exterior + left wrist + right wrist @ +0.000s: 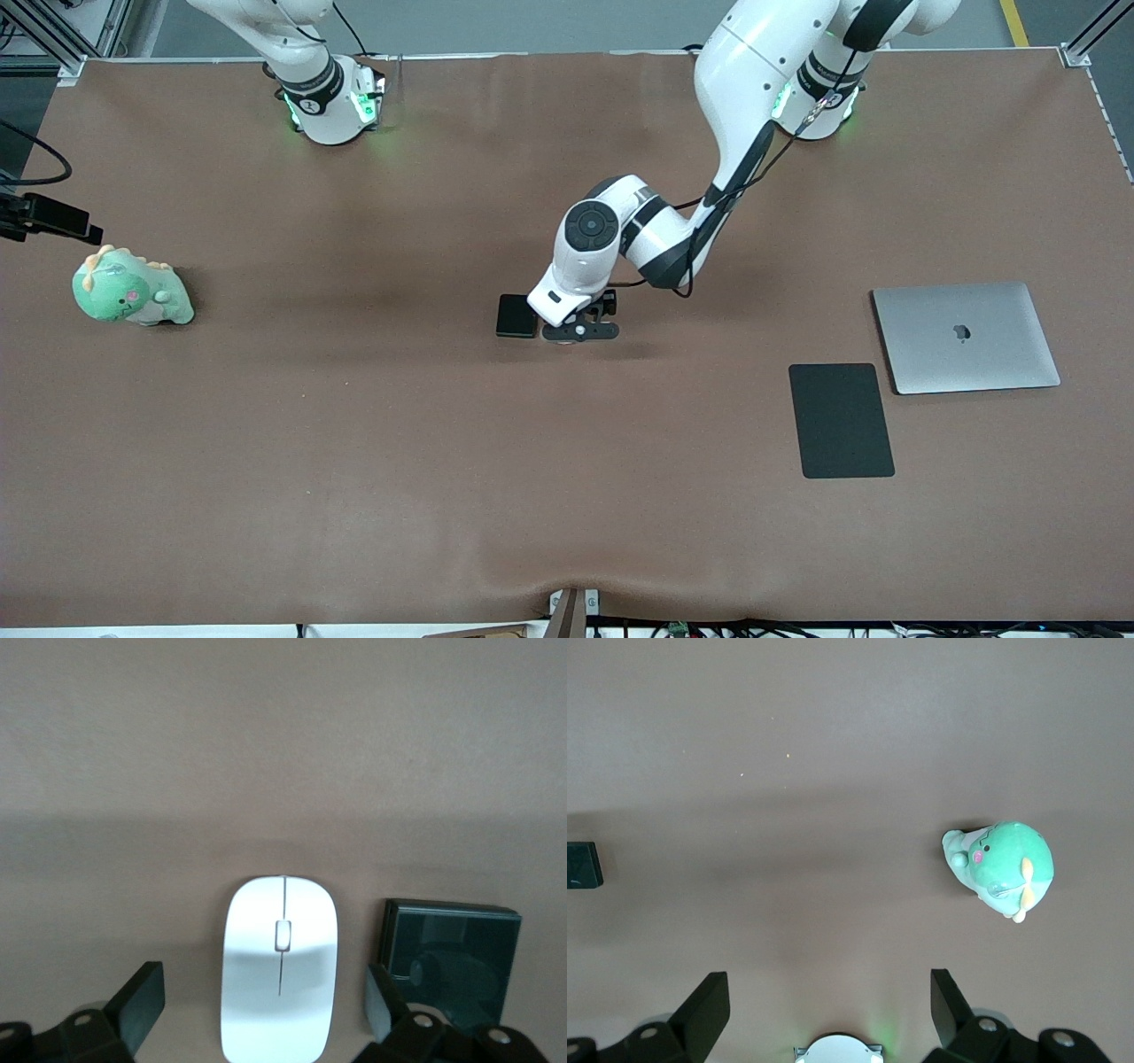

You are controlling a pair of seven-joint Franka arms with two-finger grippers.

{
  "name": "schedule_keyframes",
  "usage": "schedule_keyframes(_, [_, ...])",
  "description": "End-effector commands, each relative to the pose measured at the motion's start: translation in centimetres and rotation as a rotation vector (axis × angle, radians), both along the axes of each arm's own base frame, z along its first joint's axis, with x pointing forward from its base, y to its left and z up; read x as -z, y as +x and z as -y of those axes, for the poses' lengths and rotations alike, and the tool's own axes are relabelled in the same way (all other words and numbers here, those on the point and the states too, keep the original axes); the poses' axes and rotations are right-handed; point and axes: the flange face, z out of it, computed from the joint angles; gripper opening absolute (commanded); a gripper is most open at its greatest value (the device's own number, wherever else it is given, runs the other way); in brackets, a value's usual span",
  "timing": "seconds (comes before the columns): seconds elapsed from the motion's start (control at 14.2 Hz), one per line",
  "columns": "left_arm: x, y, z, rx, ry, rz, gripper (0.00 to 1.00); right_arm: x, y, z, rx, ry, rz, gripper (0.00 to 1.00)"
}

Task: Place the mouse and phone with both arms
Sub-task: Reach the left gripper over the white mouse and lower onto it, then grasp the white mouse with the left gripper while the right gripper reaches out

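The white oval mouse (280,974) lies on the brown table, between the two spread fingers of my left gripper (264,1003), which is open and touches nothing. Seen from the front, that gripper (580,331) is low over the table's middle and hides the mouse. The phone (516,315), a small glossy black slab, lies flat right beside the mouse toward the right arm's end; the left wrist view shows the phone (456,961) just outside one finger. My right gripper (830,1005) hangs open and empty high above the table, with that arm's base (328,102) and the gripper's black fingers in the front view.
A green dinosaur plush (131,291) sits near the right arm's end of the table. Toward the left arm's end lie a closed silver laptop (966,337) and, nearer the front camera, a flat black mouse pad (840,420).
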Motion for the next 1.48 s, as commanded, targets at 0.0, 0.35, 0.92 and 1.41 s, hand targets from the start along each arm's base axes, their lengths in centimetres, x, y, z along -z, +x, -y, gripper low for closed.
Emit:
schedule_keyframes(0.0, [1.1,-0.1,1.0,0.034,0.02,0.026,1.0,1.7,1.0,0.1,0.004,-0.003,-0.035,1.0])
schedule_keyframes(0.35, [2.9,-0.9,2.3,0.053,0.029,0.024,1.0,2.5,0.6,0.3,0.015,0.017,-0.076,1.0])
schedule_keyframes(0.92, [3.0,-0.9,2.3,0.057,0.038,0.032,0.35,4.9,1.3,-3.1,-0.042,0.036,-0.151,1.0])
schedule_keyframes(1.41, [-2.5,1.9,0.0,0.021,0.048,0.041,0.0,7.7,2.9,-9.9,-0.15,0.068,-0.179,1.0])
